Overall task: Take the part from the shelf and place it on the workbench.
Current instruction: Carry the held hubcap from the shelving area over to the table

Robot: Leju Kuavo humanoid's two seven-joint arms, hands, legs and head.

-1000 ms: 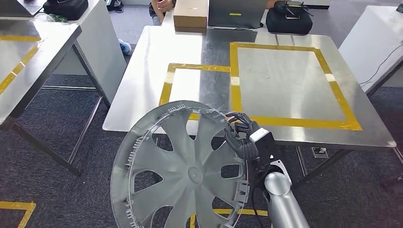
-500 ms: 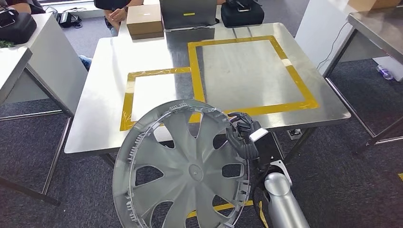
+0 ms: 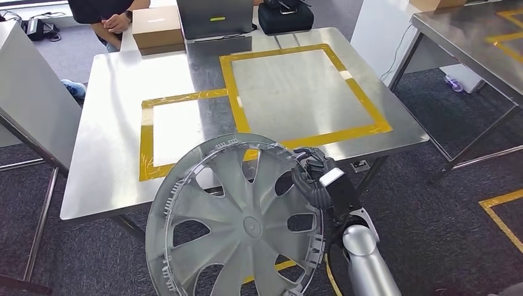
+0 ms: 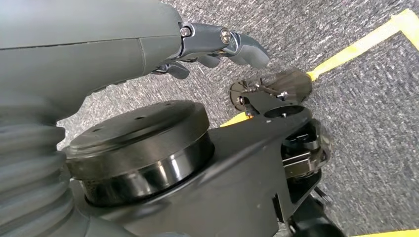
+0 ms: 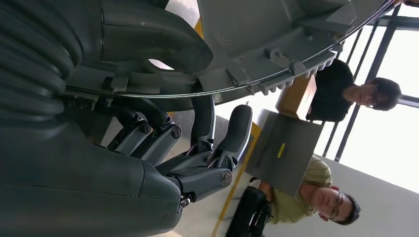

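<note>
The part is a large silver wheel cover (image 3: 237, 222) with several spokes, held upright in front of me, low in the head view. My right hand (image 3: 314, 179) grips its right rim, fingers curled over the edge. The right wrist view shows those fingers (image 5: 197, 148) hooked around the toothed rim (image 5: 276, 44). The steel workbench (image 3: 111, 154) stands just beyond the cover, marked with a small yellow-taped rectangle (image 3: 176, 132) and a larger one (image 3: 296, 92). My left hand (image 4: 212, 44) hangs over the carpet with its fingers apart and nothing in it.
At the workbench's far edge sit a cardboard box (image 3: 155, 28), a grey laptop (image 3: 214, 15) and a black bag (image 3: 285, 15), with a person (image 3: 105, 15) behind them. Another steel table (image 3: 469, 43) stands at right, a white one (image 3: 31, 98) at left.
The camera has turned, so the workbench has slid left and sits more squarely ahead. The wheel cover stays in my right hand's grip at the same spot in view.
</note>
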